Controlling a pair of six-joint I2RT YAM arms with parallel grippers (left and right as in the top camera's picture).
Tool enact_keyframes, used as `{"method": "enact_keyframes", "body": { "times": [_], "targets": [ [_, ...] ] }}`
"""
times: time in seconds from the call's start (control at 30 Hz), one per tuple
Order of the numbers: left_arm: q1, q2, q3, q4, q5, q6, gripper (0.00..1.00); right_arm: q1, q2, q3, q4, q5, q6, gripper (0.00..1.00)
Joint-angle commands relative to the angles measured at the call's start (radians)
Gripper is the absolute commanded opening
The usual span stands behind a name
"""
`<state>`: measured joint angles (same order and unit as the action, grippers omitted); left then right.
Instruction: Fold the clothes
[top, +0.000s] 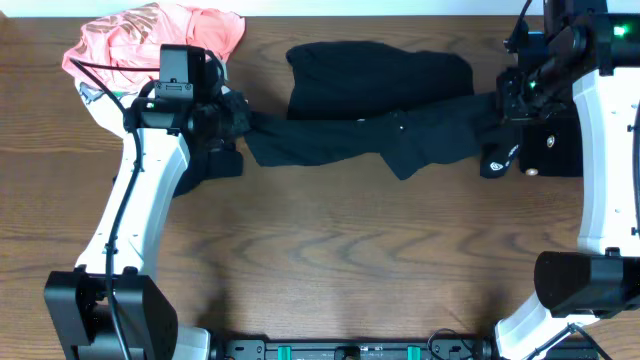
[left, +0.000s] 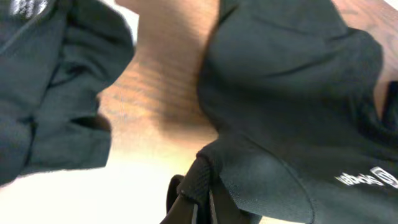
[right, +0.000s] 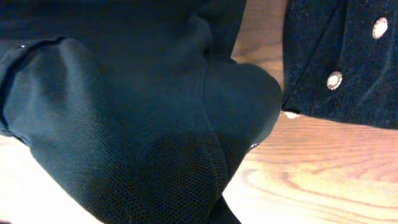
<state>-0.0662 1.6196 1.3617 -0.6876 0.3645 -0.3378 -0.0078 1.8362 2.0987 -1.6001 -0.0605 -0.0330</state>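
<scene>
Cloth spans the far part of the table (top: 330, 260): a black garment (top: 370, 135) stretches between both arms. The left claw (top: 238, 118) is clamped on its left end, and the right claw (top: 503, 100) grips its right end, fingers hidden in fabric. Pink clothes (top: 150, 35) lie far left.

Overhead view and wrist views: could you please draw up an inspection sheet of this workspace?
Surface: brown wooden table, no stains seen.
Job's things: black garment stretched between both arms; pink garment bunched at the far left.
Clutter: nothing seen.
Grippers: left gripper shut on the black garment's left end; right gripper at its right end, fingers hidden by cloth.
Cables: black cable along the left arm.
Surroundings: black rail at the table's near edge.
</scene>
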Motion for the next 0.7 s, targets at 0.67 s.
{"method": "enact_keyframes", "body": {
  "times": [0.67],
  "targets": [
    [0.008, -0.669, 0.019, 0.047, 0.043, 0.143, 0.06, 0.047, -0.512, 0.016, 0.056, 0.060, 0.021, 0.01]
  ]
}}
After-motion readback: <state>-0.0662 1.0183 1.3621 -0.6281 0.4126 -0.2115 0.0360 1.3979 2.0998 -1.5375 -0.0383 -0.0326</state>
